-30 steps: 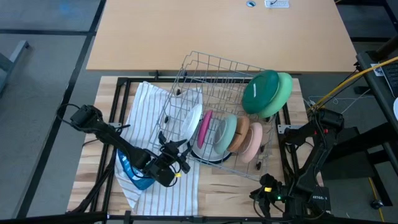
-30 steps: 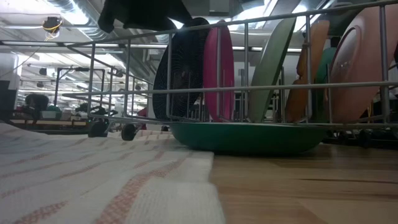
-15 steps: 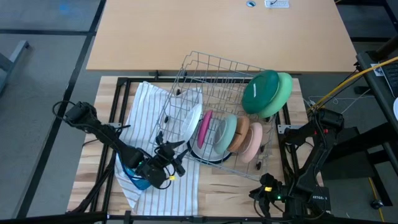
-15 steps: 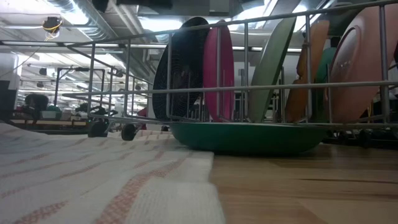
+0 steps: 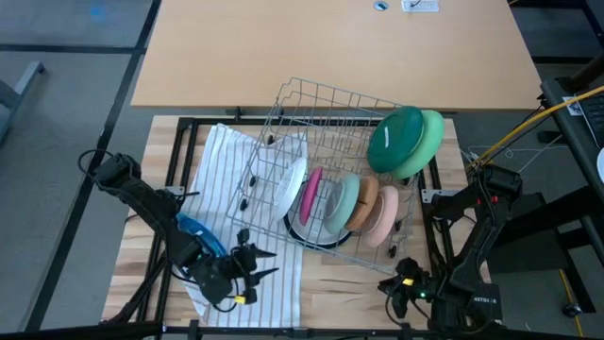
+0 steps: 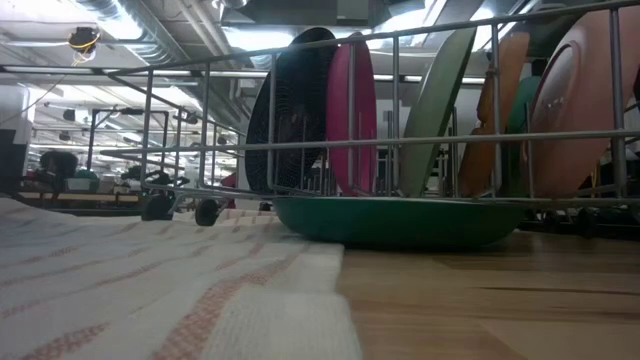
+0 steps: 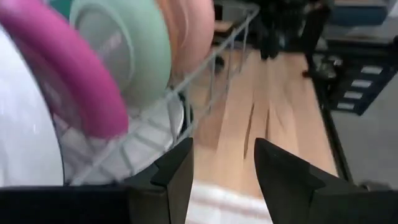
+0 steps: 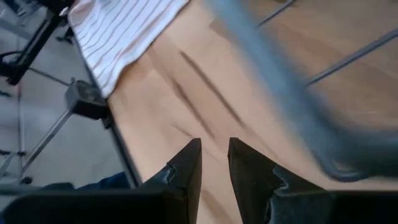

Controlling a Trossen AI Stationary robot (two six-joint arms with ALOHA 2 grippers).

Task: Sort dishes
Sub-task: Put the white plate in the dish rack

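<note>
High view: left gripper (image 5: 253,276), fingers apart and empty, near wire rack (image 5: 321,113); a careless reach could topple magenta plate (image 5: 310,195).

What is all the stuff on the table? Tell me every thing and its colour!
Wire rack: one, grey, tilted in the middle of the table.
Plates upright in the rack: white, magenta, sage, tan, peach, one each, side by side.
Dishes at the rack's far right end: dark green and light green, one each, overlapping.
Green bowl: one, flat under the rack's near edge.
Striped cloth: one, white with dark lines, left of and under the rack.
Blue thing: one, on the cloth, partly hidden by the left arm.
Left gripper: open, empty, above the cloth's near part.
Right gripper: empty, fingers slightly apart, waiting at the near right edge.
</note>
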